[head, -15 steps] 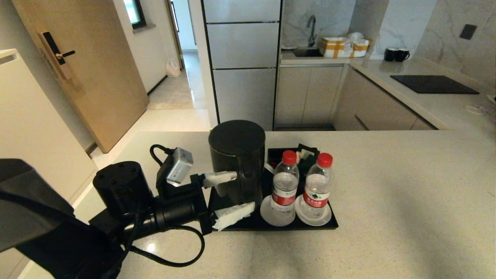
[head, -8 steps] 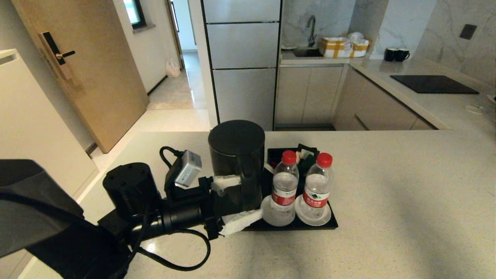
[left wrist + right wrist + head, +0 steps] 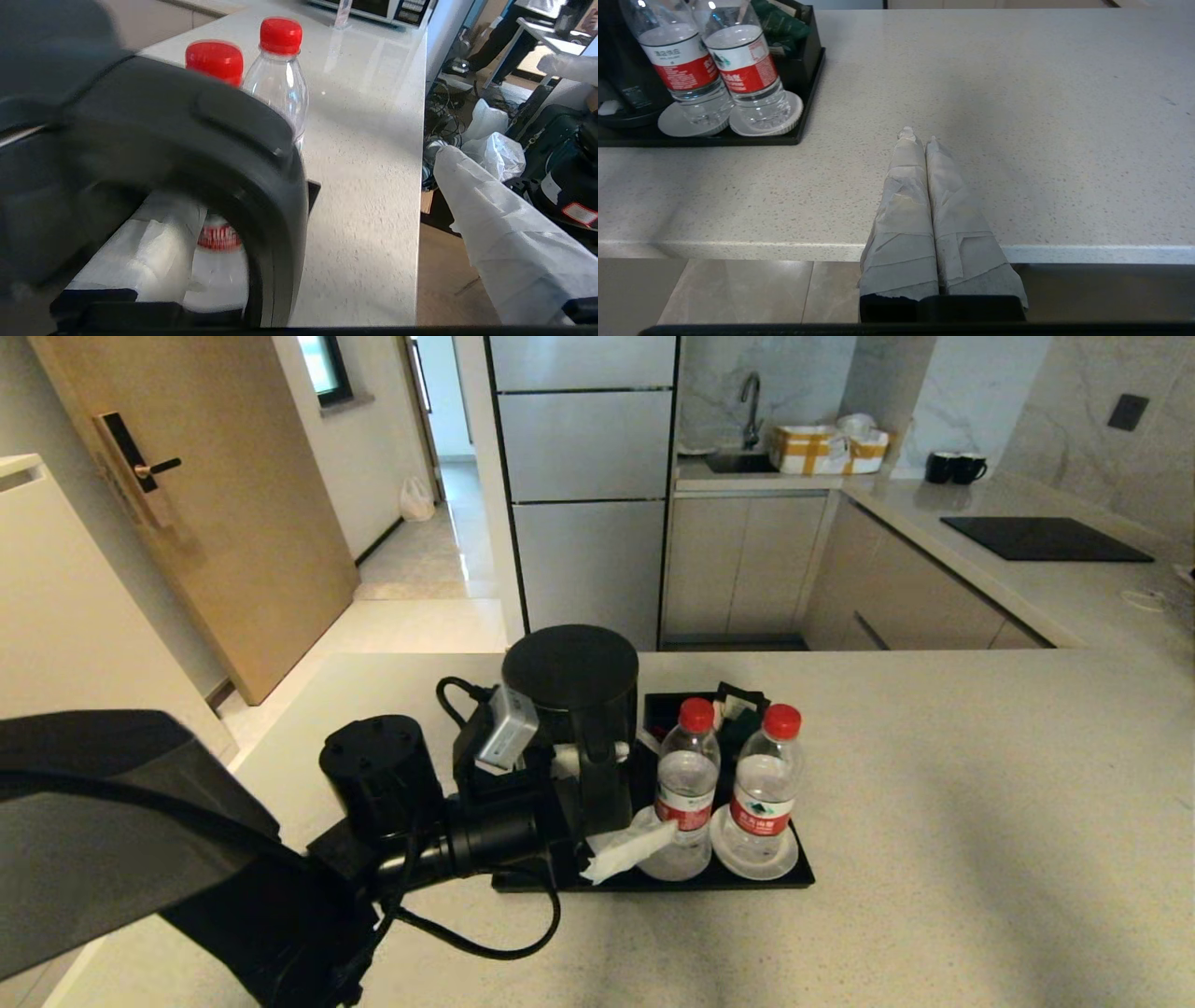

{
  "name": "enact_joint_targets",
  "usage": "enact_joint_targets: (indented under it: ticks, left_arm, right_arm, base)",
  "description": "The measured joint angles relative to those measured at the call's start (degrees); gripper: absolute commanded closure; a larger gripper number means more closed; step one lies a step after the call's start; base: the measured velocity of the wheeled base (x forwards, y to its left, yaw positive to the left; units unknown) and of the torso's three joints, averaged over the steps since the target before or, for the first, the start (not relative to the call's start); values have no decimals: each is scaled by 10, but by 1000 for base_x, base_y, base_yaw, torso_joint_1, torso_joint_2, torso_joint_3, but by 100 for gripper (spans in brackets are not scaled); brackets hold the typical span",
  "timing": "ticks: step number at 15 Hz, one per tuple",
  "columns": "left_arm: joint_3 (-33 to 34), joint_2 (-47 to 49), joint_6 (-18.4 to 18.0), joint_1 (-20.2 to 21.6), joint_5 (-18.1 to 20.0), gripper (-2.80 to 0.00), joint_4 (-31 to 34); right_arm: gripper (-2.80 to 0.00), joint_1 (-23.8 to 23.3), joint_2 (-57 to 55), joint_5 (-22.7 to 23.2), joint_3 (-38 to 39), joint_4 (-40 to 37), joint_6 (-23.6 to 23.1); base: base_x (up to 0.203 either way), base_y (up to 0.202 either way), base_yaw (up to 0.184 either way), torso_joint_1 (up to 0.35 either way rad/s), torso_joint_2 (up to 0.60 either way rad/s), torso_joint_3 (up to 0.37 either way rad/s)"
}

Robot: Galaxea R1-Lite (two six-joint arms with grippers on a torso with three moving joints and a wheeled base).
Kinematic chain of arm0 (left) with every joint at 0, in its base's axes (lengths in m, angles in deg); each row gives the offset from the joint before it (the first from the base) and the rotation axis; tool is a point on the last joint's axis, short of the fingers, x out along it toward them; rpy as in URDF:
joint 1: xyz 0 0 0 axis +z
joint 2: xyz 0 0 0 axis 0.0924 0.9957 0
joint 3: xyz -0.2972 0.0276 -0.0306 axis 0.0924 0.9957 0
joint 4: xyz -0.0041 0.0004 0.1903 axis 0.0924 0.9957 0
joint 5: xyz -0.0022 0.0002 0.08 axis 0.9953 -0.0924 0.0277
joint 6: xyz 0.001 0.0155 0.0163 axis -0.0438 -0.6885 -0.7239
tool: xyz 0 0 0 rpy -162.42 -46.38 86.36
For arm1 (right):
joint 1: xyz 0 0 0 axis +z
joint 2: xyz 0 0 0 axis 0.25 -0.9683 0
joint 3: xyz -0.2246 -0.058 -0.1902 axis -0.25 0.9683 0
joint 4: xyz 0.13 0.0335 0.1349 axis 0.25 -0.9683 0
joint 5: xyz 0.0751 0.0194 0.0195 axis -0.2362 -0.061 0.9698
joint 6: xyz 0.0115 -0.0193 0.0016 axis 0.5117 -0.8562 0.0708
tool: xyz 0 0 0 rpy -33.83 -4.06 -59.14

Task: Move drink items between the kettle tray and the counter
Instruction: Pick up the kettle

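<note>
The tall matte-black kettle stands at the left end of the black kettle tray on the beige counter. My left gripper is open, one wrapped finger inside the kettle's handle and the other outside it, toward the front. Neither finger visibly presses the handle. Two red-capped water bottles stand on the tray right of the kettle, also seen as bottles. My right gripper is shut and empty, low over the counter's front edge, out of the head view.
Each bottle rests on a white saucer. A small black sachet box sits behind them on the tray. The counter's left edge runs close to my left arm. A far counter holds a black cooktop and black mugs.
My left arm has pushed right toward the kettle; its fingers, earlier left of the handle, now straddle it. Kettle, bottles and tray have not moved.
</note>
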Motion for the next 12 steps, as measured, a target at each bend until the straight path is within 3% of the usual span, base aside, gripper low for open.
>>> enact_joint_targets:
  ticks: [1,12]
  left_arm:
    - [-8,6,0,-2,0,0,0]
    - [-35,38,7,-4,1,0,2]
  right_arm:
    - [0,0,0,0,0,0,0]
    - [0,0,0,0,0,0,0]
  base:
    - [0,0,0,0,0,0]
    - [0,0,0,0,0,0]
